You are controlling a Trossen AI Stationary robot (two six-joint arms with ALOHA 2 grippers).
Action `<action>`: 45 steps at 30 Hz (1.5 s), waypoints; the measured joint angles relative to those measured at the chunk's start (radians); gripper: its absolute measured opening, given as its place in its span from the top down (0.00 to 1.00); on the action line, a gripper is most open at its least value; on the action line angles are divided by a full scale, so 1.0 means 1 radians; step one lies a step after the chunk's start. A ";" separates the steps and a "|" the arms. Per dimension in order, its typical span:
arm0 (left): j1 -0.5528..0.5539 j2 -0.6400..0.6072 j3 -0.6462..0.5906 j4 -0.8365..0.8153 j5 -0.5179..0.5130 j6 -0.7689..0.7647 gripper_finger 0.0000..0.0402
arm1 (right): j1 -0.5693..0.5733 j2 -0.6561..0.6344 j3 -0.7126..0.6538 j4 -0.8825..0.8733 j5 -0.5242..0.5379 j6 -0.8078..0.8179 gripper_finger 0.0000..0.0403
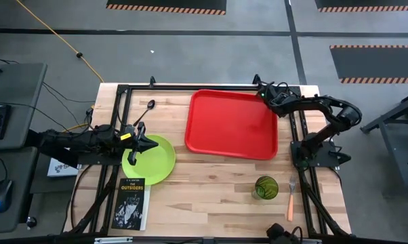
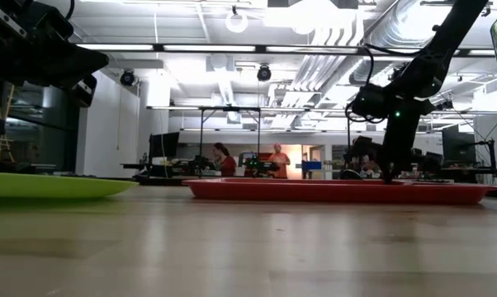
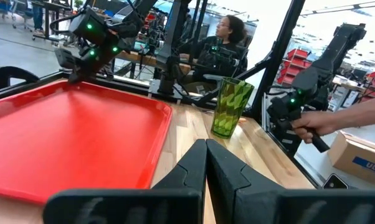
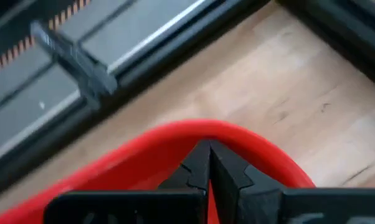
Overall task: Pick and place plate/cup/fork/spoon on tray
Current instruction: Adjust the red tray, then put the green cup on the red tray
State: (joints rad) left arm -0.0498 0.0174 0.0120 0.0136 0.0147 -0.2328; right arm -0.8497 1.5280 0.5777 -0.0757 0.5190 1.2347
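Plate (image 1: 150,161) sits under closed left gripper (image 1: 152,144); tray (image 1: 231,125) beside.

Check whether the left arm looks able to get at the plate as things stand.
Probably yes. The left pincer, shut, hangs over the plate at its rim, and nothing lies on the plate or between the two. It would have to open first. The right pincer is moving at the tray's far corner.

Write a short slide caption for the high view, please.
Both grippers shut: left gripper over plate, right gripper at tray corner.
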 joint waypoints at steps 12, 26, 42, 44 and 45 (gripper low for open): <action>0.000 0.000 0.000 0.000 0.000 0.000 1.00 | 0.044 -0.275 0.002 0.010 -0.134 -0.451 1.00; 0.000 0.000 0.000 0.000 0.000 0.000 1.00 | 0.055 -0.777 0.002 -0.050 -1.038 -0.267 0.95; 0.000 0.000 0.000 0.000 0.000 0.000 1.00 | 0.170 -0.832 0.158 0.176 -1.287 0.000 0.46; 0.000 0.000 0.000 0.000 0.000 0.000 1.00 | 0.199 -0.822 0.255 -0.045 -1.346 -0.058 0.46; 0.000 0.000 0.000 0.000 0.000 0.000 1.00 | 0.217 -0.817 0.309 -0.191 -1.357 -0.105 0.46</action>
State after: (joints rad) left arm -0.0497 0.0174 0.0120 0.0139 0.0144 -0.2325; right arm -0.6326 0.7114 0.8867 -0.2667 -0.8376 1.1297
